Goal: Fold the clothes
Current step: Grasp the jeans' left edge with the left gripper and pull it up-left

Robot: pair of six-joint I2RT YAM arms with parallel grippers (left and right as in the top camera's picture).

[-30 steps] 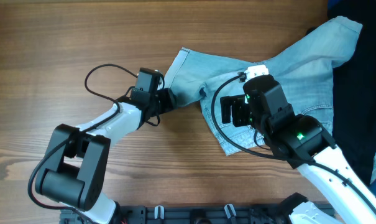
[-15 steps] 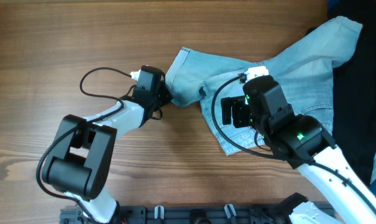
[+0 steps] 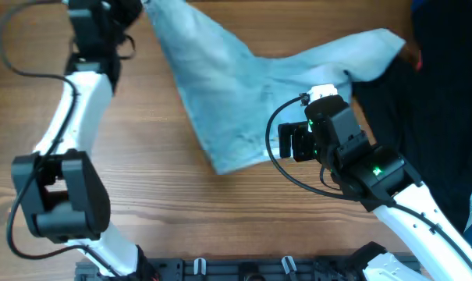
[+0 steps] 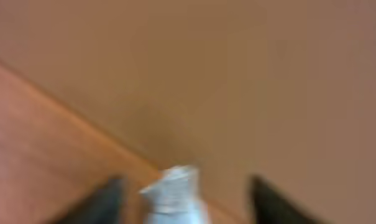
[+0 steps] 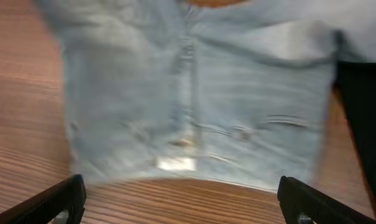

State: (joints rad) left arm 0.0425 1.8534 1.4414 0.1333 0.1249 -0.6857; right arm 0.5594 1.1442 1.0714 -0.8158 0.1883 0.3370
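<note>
The pale blue denim clothes lie stretched across the wooden table from the top left to the right. My left gripper is at the far top left, half open around one corner of the denim, which shows blurred between its fingers in the left wrist view. My right gripper is open and empty beside the denim's lower right edge. In the right wrist view the denim lies just ahead of the open fingers, with a seam and a small label showing.
A large black garment covers the right side of the table and touches the denim's right end; it shows at the right edge of the right wrist view. Bare wood lies at the left and front.
My left gripper has swung far up and left, pulling the denim corner with it. The denim has been drawn out into a long stretched shape. The right arm has stayed put.
</note>
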